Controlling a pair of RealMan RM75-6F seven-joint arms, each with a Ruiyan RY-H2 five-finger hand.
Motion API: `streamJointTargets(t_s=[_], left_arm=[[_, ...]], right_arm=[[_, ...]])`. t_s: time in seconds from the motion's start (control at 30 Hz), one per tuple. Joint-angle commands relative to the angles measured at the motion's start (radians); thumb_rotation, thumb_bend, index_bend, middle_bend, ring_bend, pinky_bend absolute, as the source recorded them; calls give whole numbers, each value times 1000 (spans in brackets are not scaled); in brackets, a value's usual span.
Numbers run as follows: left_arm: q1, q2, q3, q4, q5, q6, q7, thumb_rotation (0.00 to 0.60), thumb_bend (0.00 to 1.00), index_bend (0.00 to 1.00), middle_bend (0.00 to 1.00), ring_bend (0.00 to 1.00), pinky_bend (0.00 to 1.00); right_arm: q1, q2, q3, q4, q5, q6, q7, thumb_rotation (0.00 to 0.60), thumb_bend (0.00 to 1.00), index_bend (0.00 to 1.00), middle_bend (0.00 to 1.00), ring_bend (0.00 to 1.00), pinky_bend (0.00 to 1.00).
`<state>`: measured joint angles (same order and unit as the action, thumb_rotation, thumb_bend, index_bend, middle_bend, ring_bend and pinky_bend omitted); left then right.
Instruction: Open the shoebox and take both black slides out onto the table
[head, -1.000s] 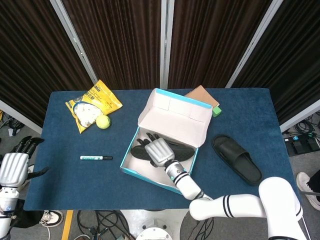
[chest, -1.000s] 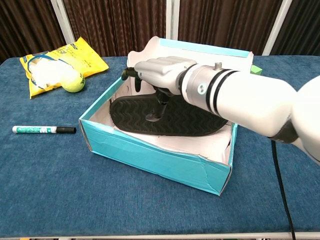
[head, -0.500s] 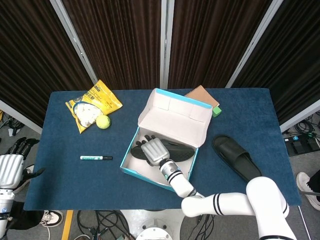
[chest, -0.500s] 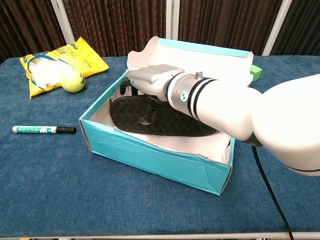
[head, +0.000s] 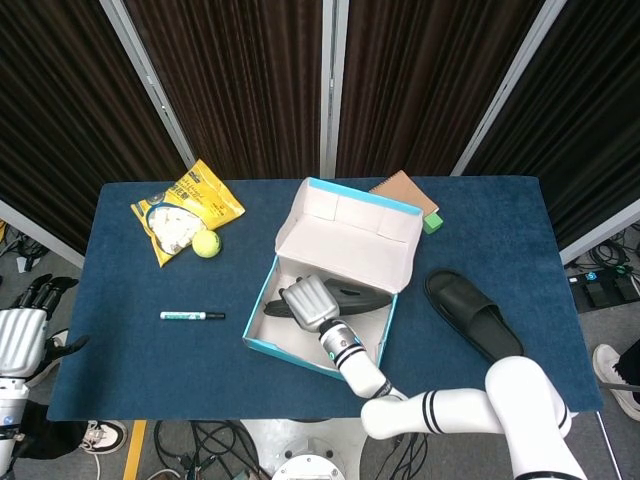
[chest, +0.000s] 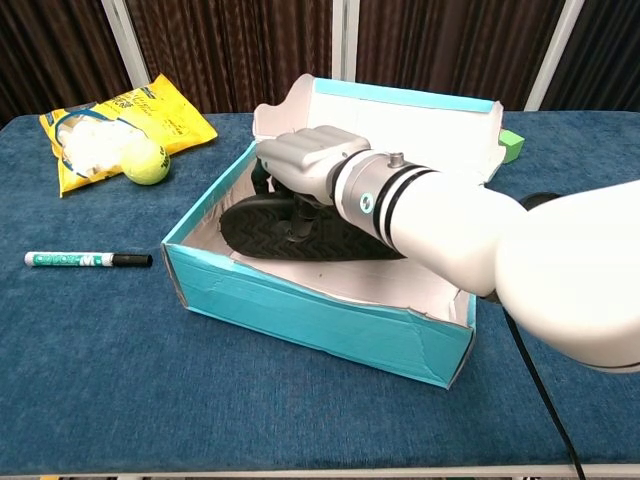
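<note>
Far left, off the edge of the blue bench (head: 120, 370), the left hand (head: 20, 338) hangs with nothing in it and its fingers look a little apart. On the bench sit a yellow snack bag (head: 186, 208), a green tennis ball (head: 206, 244) just beside it, and a marker pen (head: 192, 316) nearer the front. In the open shoebox (chest: 300, 312) the right hand (chest: 312, 165) curls its fingers down onto one black slide (chest: 262, 226) lying sole up inside, and the other black slide (head: 473, 316) lies on the bench to the right of the box
</note>
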<state>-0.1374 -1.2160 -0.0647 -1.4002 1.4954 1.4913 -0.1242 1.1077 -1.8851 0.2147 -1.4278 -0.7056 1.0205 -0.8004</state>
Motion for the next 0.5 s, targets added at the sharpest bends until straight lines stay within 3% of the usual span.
streamJointTargets(t_s=[0.03, 0.27, 0.5], left_arm=[[0, 0, 0, 0, 0, -1, 0, 600, 70, 209, 197, 114, 326], [-2, 0, 0, -3, 2, -4, 1, 600, 70, 209, 197, 114, 326], [-5, 5, -2, -15, 6, -3, 11, 600, 70, 210, 197, 113, 326]], right_arm=[[-13, -9, -5, 6, -44, 26, 19, 600, 402, 738, 671, 518, 629], [-41, 13, 14, -33, -143, 57, 91, 600, 414, 768, 691, 538, 650], [-74, 64, 32, -102, -322, 132, 179, 600, 426, 775, 692, 538, 653]])
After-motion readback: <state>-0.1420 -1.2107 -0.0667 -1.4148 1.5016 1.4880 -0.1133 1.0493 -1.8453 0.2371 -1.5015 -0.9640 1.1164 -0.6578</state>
